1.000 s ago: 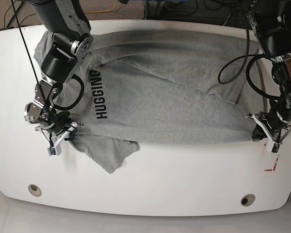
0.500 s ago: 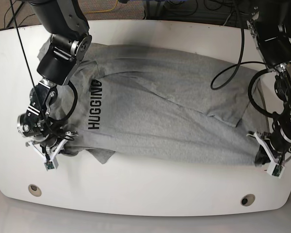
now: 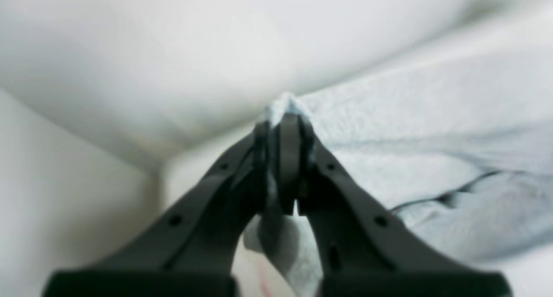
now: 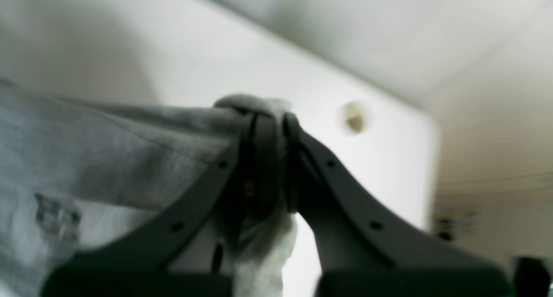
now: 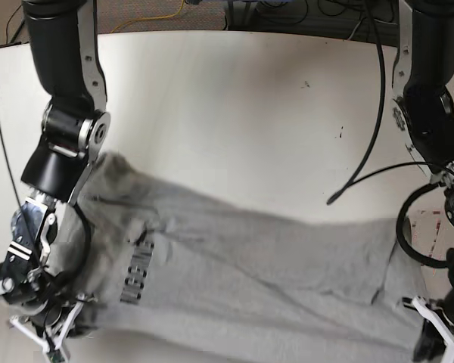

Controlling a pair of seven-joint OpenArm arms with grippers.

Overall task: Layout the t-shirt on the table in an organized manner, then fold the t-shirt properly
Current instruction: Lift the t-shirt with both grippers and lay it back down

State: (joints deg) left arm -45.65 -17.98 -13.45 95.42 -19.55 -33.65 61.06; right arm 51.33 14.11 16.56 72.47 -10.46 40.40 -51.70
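The heather-grey t-shirt (image 5: 250, 280) is held up stretched sideways above the near half of the white table (image 5: 250, 113), its black lettering (image 5: 138, 272) toward the left. At the base view's lower left, my right gripper (image 5: 51, 340) is shut on the shirt's left edge. The right wrist view shows those jaws (image 4: 268, 115) pinched on a bunched fold of the t-shirt (image 4: 108, 150). My left gripper (image 5: 439, 336) at the lower right is shut on the shirt's other end. Up close, the left gripper (image 3: 283, 120) has pale cloth of the t-shirt (image 3: 410, 137) clamped between its tips.
A round grommet hole (image 4: 354, 118) sits in the table near the right gripper. Small dark scuffs (image 5: 340, 134) mark the bare far half. A red-lined mark (image 5: 427, 223) lies by the left arm's black cable (image 5: 378, 174). Both grippers hang at the table's front edge.
Both arms have drawn back toward the front edge, lifting the t-shirt with them. The shirt has been lifted up and toward the near side and is pulled out longer.
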